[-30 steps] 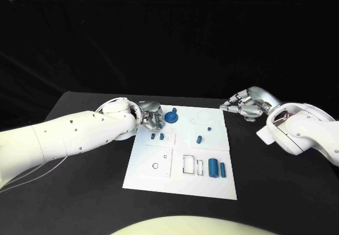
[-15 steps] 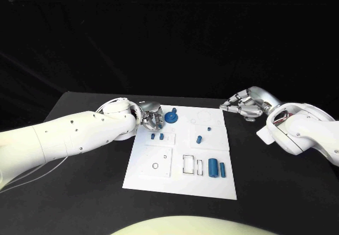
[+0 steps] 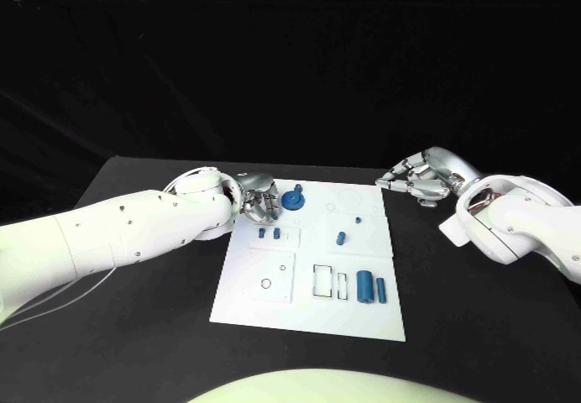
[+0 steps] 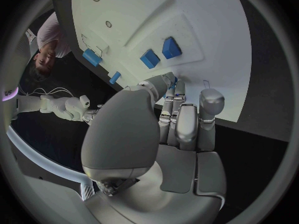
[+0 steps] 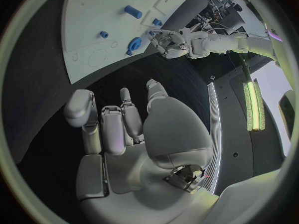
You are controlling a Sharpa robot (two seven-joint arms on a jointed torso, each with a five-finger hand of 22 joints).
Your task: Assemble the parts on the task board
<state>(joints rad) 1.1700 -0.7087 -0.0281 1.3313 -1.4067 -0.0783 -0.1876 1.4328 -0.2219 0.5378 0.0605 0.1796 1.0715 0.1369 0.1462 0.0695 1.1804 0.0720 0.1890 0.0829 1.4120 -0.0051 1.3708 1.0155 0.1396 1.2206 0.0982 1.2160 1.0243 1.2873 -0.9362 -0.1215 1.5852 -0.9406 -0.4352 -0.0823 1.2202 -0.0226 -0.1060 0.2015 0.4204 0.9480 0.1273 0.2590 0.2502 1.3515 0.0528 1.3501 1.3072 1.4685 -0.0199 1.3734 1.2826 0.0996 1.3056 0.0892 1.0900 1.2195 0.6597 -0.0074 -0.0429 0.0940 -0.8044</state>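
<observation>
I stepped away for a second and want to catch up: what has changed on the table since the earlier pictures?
Almost nothing. The left hand stays at the far left corner of the task board, next to the round blue part; whether it grips that part cannot be told. The right hand still hovers off the board's far right corner, holding nothing. The other blue parts lie where they were.

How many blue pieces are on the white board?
8, maybe more hidden. A round one by the left hand, a small one at its fingertips, two small blocks below it, a tiny peg, a short piece, and two cylinders near the front.
</observation>
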